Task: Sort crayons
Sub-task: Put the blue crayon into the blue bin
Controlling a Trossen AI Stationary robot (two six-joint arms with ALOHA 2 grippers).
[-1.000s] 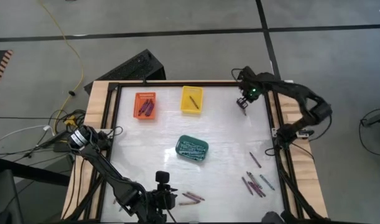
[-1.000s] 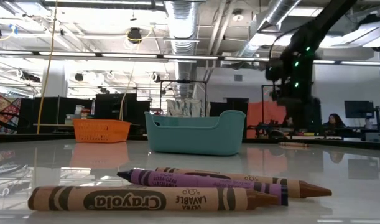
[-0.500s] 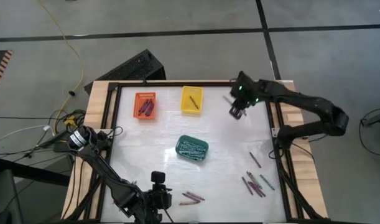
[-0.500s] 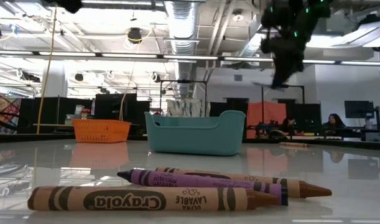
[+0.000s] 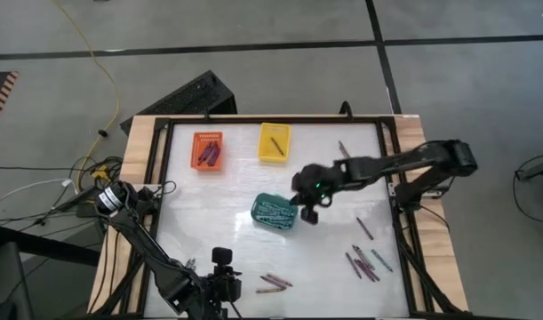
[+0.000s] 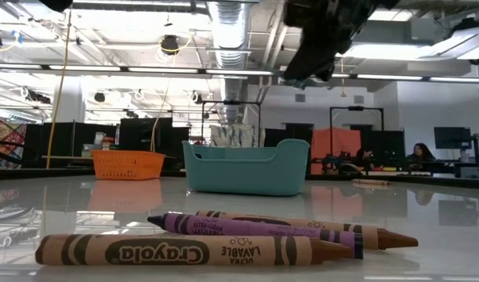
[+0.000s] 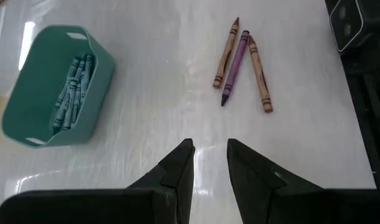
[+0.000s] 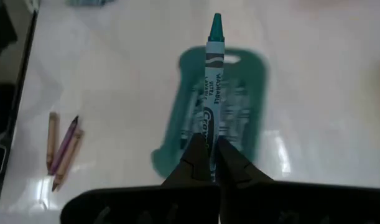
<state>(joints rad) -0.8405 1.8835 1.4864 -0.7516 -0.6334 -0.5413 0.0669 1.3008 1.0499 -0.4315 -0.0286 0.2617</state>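
While the right gripper [image 5: 307,206] is held in the air at the right edge of a small teal plastic basket [image 5: 275,212] near the centre of the white table [image 5: 333,173], a teal wax crayon [image 8: 213,81] is clamped between its closed fingers [image 8: 196,163], the crayon's tip pointing forward over the basket in the right wrist view. Many more teal crayons [image 7: 70,88] are seen lying inside that basket. Seen from above with the table centre as the clock's middle, an orange basket [image 5: 208,150] holding a few purple crayons is set at about eleven o'clock, and a yellow basket [image 5: 274,142] with one brown crayon at about twelve. A loose cluster of purple, brown and teal crayons [image 5: 366,257] is spread at about four o'clock, well apart from the baskets, and a single crayon [image 5: 344,149] lies at about one o'clock. Two brown crayons and one purple crayon [image 7: 242,63] lie together at about six o'clock, just ahead of the left gripper [image 7: 209,155], which is poised at the table's near edge with its fingers slightly apart and nothing between them.
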